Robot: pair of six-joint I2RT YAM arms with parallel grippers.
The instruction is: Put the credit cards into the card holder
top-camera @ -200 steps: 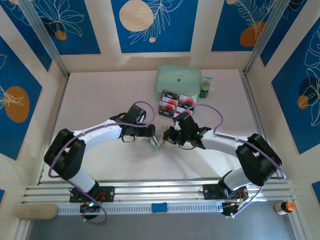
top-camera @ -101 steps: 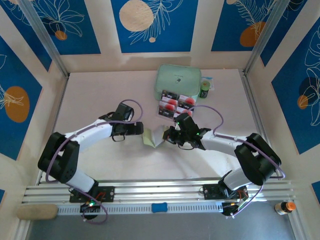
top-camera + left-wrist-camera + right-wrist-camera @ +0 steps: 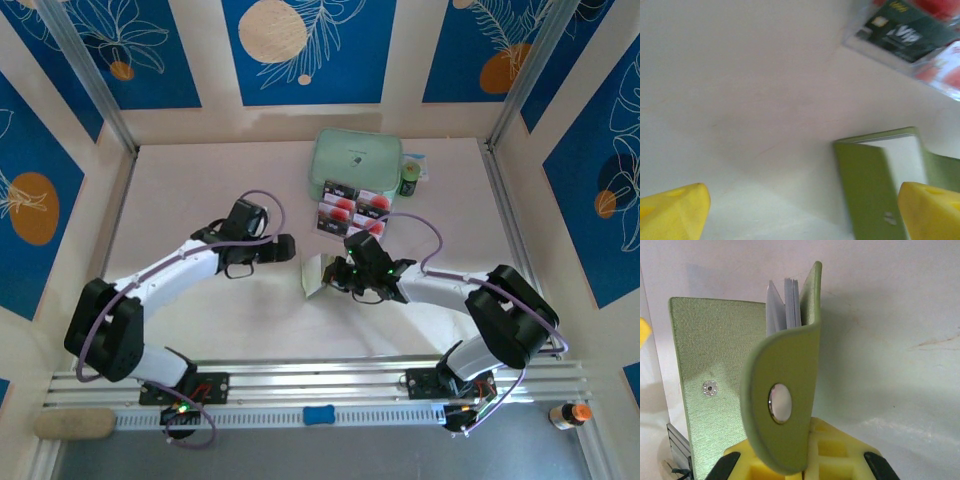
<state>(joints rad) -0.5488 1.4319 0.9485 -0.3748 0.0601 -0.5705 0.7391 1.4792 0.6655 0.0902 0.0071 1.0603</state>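
The olive-green folding card holder (image 3: pixel 782 370) clenched in the right gripper (image 3: pixel 805 460) is best steadied — pockets exposed — while red-circled credit cards (image 3: pixel 352 205) are fetched by the released left gripper (image 3: pixel 284 248).

only legible txt: white letters, look like "vip", on the dark band of a credit card (image 3: pixel 900 32), left wrist view, w/ a small pale chip mark beside. gold letters at the pic's top edge, too blurred. logo on mint case (image 3: pixel 355 160), top view: too small to read.
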